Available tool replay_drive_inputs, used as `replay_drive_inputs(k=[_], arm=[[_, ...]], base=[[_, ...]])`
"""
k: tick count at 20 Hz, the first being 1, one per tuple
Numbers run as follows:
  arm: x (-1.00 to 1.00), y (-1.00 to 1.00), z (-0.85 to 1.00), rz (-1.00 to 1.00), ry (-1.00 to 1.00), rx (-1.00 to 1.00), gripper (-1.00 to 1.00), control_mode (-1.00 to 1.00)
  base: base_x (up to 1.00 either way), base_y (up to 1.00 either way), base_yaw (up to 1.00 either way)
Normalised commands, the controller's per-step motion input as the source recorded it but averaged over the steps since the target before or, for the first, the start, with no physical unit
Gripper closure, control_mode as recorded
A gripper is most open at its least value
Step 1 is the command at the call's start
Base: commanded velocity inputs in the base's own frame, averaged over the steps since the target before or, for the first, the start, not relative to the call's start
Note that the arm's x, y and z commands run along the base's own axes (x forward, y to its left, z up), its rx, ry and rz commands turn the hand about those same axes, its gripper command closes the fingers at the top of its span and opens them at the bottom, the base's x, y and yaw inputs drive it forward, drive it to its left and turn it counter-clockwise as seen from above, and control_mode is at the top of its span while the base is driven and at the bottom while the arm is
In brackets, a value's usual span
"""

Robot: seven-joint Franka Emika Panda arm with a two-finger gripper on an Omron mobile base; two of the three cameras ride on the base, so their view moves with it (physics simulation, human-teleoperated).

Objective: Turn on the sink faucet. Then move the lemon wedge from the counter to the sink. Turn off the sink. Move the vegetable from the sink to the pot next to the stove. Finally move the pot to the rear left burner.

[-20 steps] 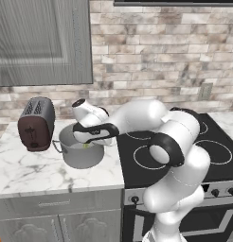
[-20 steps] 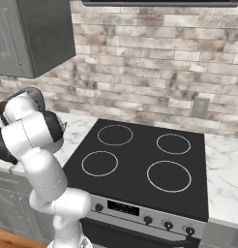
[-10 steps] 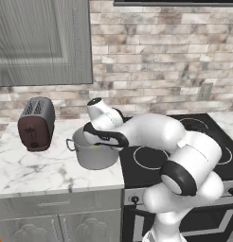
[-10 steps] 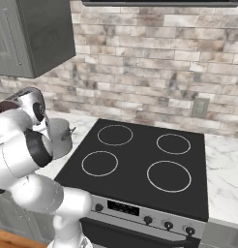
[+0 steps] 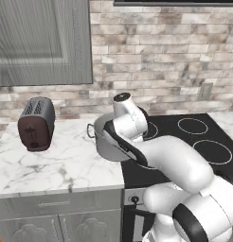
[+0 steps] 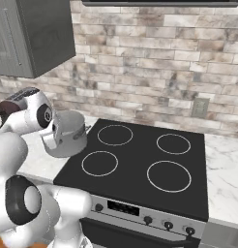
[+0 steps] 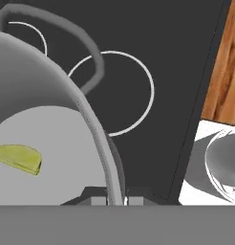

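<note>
Black stove (image 6: 140, 160) underlies pot (image 7: 52, 143); hand view reveals lemon wedge (image 7: 18, 158), end effector (image 7: 117, 198) clamping rim.

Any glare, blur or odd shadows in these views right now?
Left base view: even light, sharp, no visible shadow under the pot. Right base view: sharp, no glare on the stove. Hand view: the pot's rim is close and soft-edged; the lemon wedge is clear.

The arm covers the near side of the pot (image 5: 105, 140) in the left base view, so the gripper's hold on the rim cannot be seen there. In the hand view the fingertips (image 7: 101, 199) are cut by the bottom edge (only stubs straddling the rim show). The lemon wedge (image 7: 18, 158) runs off the left edge.
</note>
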Motion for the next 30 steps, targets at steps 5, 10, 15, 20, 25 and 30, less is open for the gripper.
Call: replay_drive_inputs(k=[5,10,15,20,25,30], arm=[[0.00,-0.70,0.22,-0.23,-0.17,0.05,1.00,-1.00],[0.26,-0.60,0.10,-0.19,-0.03,0.06,1.00,-1.00],[0.58,-0.58,0.10,-0.13,0.00,0.07,1.00,-1.00],[0.71,-0.54,0.20,-0.08,0.01,0.04,1.00,-1.00],[0.71,-0.27,-0.02,-0.04,0.09,0.01,1.00,-1.00],[0.76,-0.12,-0.19,0.00,0.13,0.00,1.00,-1.00]], base=[[0.00,0.00,0.00],[0.00,0.00,0.00],[0.00,0.00,0.00],[0.00,0.00,0.00],[0.00,0.00,0.00],[0.00,0.00,0.00]])
